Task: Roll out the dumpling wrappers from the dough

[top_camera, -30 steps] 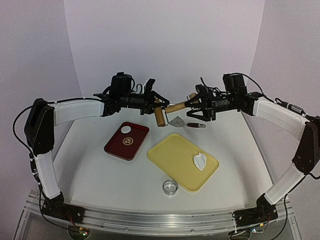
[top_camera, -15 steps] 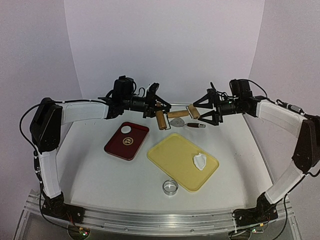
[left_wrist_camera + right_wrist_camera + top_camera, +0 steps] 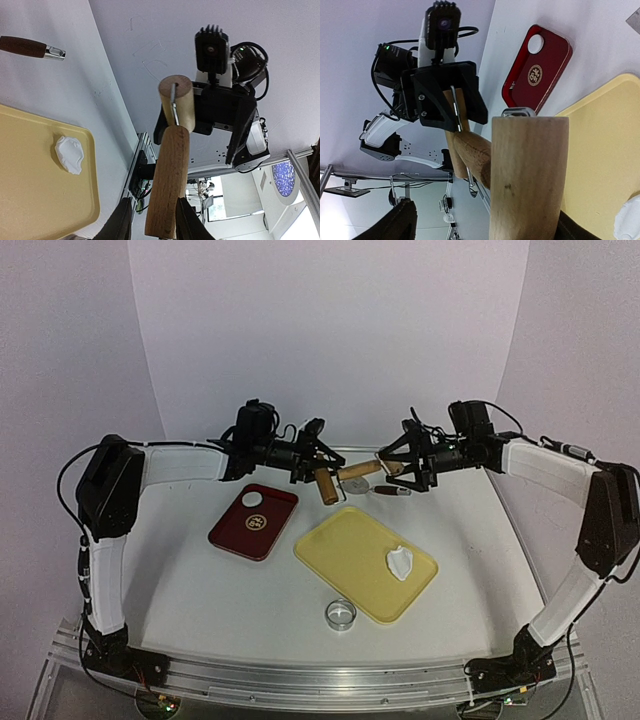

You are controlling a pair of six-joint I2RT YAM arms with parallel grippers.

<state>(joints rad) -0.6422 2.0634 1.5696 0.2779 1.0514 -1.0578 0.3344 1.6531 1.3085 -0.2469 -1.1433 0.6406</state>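
Observation:
Both grippers are raised over the back of the table at a wooden two-ended rolling pin (image 3: 357,471). My left gripper (image 3: 316,462) is shut on its long roller (image 3: 167,185). My right gripper (image 3: 404,466) is open, with its jaws spread round the short roller (image 3: 527,175): one finger (image 3: 400,220) stands apart from the wood. The dough (image 3: 400,562), a small white lump, lies on the yellow board (image 3: 345,550) and also shows in the left wrist view (image 3: 70,154). One round white wrapper (image 3: 252,500) lies on the red tray (image 3: 250,530).
A shiny ring cutter (image 3: 341,614) stands on the table in front of the board. A metal scraper with a dark handle (image 3: 392,490) lies under the raised pin. The red tray (image 3: 535,75) is left of the board.
My right gripper let go of the pin's short roller, drew back to the right with its jaws spread, then came back round it. The left gripper kept hold and lowered the pin slightly.

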